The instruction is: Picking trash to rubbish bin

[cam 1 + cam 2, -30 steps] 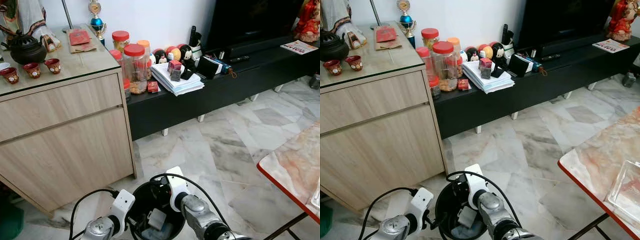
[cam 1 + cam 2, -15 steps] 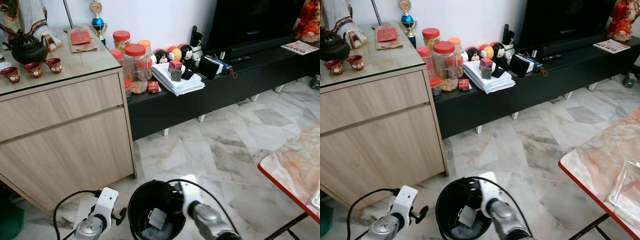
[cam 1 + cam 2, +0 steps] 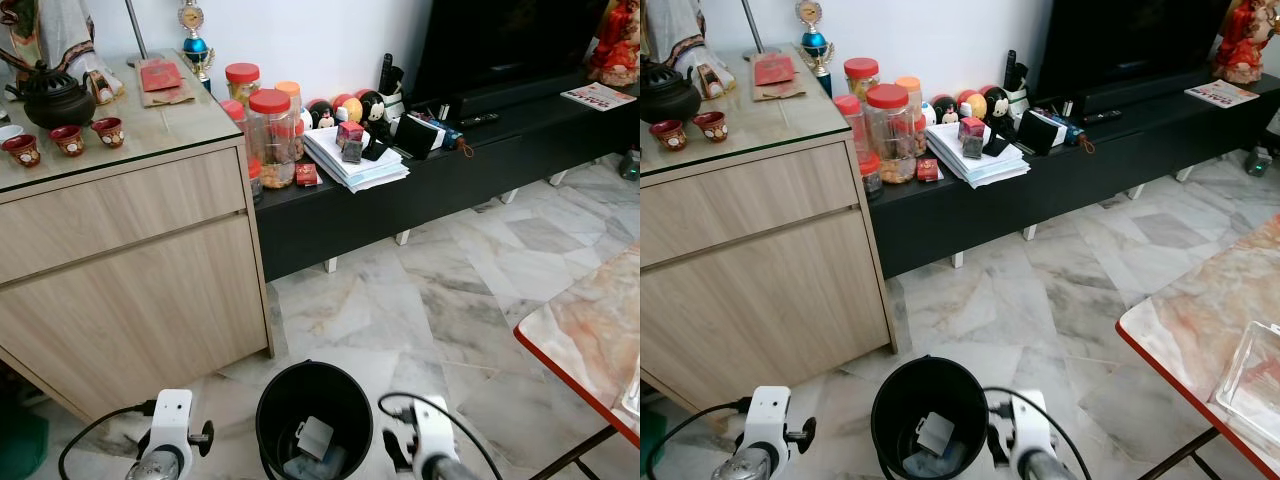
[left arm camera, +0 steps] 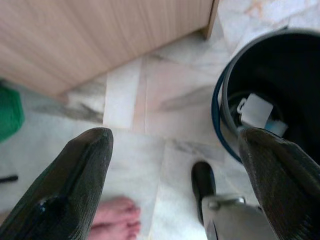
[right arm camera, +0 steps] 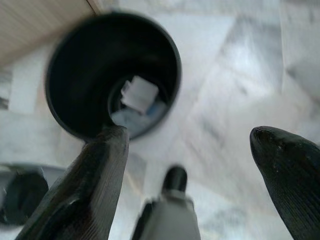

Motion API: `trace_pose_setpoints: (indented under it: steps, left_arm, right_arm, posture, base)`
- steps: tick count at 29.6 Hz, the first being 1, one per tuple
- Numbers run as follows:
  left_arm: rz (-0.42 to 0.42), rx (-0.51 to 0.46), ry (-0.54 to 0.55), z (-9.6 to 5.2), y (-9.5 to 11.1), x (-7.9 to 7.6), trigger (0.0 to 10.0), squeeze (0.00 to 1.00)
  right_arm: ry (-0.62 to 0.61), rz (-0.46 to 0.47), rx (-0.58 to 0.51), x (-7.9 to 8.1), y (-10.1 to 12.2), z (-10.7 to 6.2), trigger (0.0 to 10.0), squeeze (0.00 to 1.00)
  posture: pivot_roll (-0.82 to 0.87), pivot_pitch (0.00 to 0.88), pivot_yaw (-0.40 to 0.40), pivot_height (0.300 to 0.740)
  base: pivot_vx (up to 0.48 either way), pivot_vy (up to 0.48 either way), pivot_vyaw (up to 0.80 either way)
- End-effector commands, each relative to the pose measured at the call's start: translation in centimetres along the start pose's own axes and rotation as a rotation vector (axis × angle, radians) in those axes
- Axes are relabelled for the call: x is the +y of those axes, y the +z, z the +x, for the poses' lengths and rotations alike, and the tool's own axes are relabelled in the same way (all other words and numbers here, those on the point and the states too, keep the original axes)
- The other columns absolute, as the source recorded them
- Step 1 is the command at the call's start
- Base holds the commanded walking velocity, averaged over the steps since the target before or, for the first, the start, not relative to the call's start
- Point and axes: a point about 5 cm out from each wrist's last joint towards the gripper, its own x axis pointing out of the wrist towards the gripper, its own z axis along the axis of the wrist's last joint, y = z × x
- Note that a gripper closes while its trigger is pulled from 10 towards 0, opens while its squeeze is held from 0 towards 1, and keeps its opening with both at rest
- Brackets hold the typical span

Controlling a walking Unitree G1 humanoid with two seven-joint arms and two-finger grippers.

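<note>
Far left at nine o'clock, a light wooden cabinet with a glass top (image 3: 130, 250), carrying a dark teapot (image 3: 50, 97) and small red cups (image 3: 67, 139). Down at seven o'clock, the left tool (image 4: 175, 165) over pale marble floor (image 3: 450, 290), black fingers (image 4: 75, 185) spread wide, nothing between them; bare toes of a person (image 4: 117, 217) near one finger in the left wrist view. At six o'clock, round black plastic rubbish bin (image 3: 314, 412) upright on the floor, just beside the cabinet's corner, with a small white square piece of trash (image 3: 314, 437) lying inside on bluish scraps. At five o'clock, the right tool (image 5: 200, 170) beside the bin, fingers spread, empty. From twelve to two o'clock, a long black low TV bench (image 3: 440, 180) with red-lidded clear jars (image 3: 270, 135) and a stack of white papers (image 3: 355, 160). At three to four o'clock, corner of a red-edged marble-patterned bench (image 3: 590, 330)
</note>
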Motion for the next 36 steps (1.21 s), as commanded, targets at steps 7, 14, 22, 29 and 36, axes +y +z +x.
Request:
trace_pose_setpoints:
  steps: [7,14,22,29,36]
  left_arm:
    - [-0.042,0.063,0.033,-0.6,-1.9,0.0,10.0,0.0]
    - [-0.04,0.09,0.03,-0.8,-2.6,0.0,10.0,0.0]
    - [0.005,0.12,0.016,-1.2,-3.6,0.2,10.0,0.0]
    - [0.017,0.16,0.016,-1.8,-4.9,0.5,10.0,0.0]
    - [0.024,0.152,0.011,-1.7,-4.7,0.7,10.0,0.0]
  right_arm:
    - [-0.017,0.047,-0.02,-0.1,0.4,0.1,10.0,0.0]
    - [-0.006,0.049,-0.049,0.5,1.6,0.4,10.0,0.0]
    - [-0.005,0.057,-0.053,0.7,1.6,0.4,10.0,0.0]
    - [-0.009,0.065,-0.038,0.8,0.8,0.2,10.0,0.0]
    - [0.001,0.058,-0.033,0.9,0.5,0.2,10.0,0.0]
  posture:
    - [0.03,0.027,-0.025,0.74]
    - [0.02,0.018,-0.021,0.74]
    - [0.02,0.022,-0.014,0.74]
    - [0.02,0.019,-0.004,0.74]
    - [0.02,0.005,0.001,0.74]
  base:
    - [0.0,0.0,0.0]
    - [0.0,0.0,0.0]
    - [0.0,0.0,0.0]
    - [0.0,0.0,0.0]
    - [0.0,0.0,0.0]
